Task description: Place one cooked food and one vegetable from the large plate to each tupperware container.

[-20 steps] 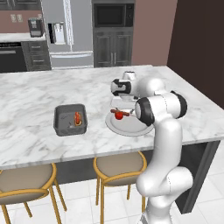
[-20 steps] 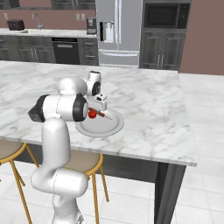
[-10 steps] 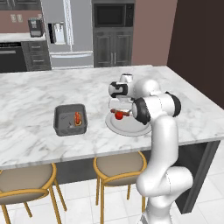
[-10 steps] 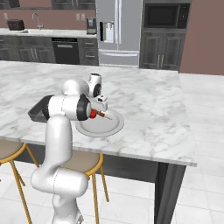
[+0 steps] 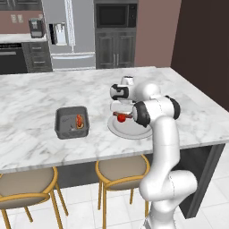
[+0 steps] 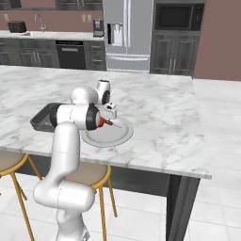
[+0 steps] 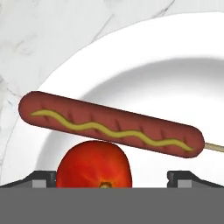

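The large plate (image 5: 134, 131) (image 6: 115, 136) (image 7: 175, 83) lies near the counter's front edge. On it are a red tomato (image 7: 94, 164) (image 5: 120, 118) and a mustard-striped sausage on a stick (image 7: 111, 124) (image 6: 112, 123), which lies just beyond the tomato. My gripper (image 7: 114, 177) (image 5: 120, 108) (image 6: 111, 113) hovers low over the plate, open. Its fingertips (image 7: 41, 177) stand either side of the tomato and apart from it. One grey tupperware container (image 5: 71, 123) (image 6: 43, 118) sits left of the plate. An orange-red piece of food (image 5: 79, 120) rests in it.
The marble island counter (image 5: 36, 94) stretches wide to the left and behind the plate. Two bar stools (image 5: 27, 188) (image 5: 123, 167) stand under its front edge. A fridge (image 5: 67, 31) and dark cabinets line the far wall.
The hand has come down a little toward the plate. Its jaws stay open, and the food has not moved.
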Motion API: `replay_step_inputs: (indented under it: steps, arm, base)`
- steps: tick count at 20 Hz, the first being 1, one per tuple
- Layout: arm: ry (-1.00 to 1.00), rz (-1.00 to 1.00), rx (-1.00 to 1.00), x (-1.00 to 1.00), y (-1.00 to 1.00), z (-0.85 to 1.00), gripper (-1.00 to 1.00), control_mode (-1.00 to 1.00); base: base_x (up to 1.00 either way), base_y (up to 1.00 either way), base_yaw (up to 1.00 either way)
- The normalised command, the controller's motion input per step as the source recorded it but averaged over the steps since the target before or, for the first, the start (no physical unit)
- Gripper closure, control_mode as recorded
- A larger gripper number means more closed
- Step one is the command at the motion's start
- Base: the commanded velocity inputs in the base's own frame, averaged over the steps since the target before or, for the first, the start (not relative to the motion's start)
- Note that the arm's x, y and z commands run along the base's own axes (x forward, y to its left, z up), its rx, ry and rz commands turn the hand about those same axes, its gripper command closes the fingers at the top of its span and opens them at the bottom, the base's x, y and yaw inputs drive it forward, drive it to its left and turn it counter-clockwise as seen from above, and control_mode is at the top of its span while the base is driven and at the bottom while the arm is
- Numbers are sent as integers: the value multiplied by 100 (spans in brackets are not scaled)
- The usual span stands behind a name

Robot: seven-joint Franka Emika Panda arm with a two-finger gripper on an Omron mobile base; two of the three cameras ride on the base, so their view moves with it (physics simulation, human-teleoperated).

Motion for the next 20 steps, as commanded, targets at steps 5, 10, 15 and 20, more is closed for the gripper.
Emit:
replay_step_inputs:
  steps: [5,10,15,20]
  arm:
    - [5,0,0,-5,5,-1,-100,-100]
    - [5,0,0,-1,24,0,-100,-100]
    - [3,0,0,-4,14,0,-100,-100]
    - [0,0,0,-16,0,0,-100,-100]
  base:
    - [0,0,0]
    - [0,0,0]
    - [0,0,0]
    - [0,0,0]
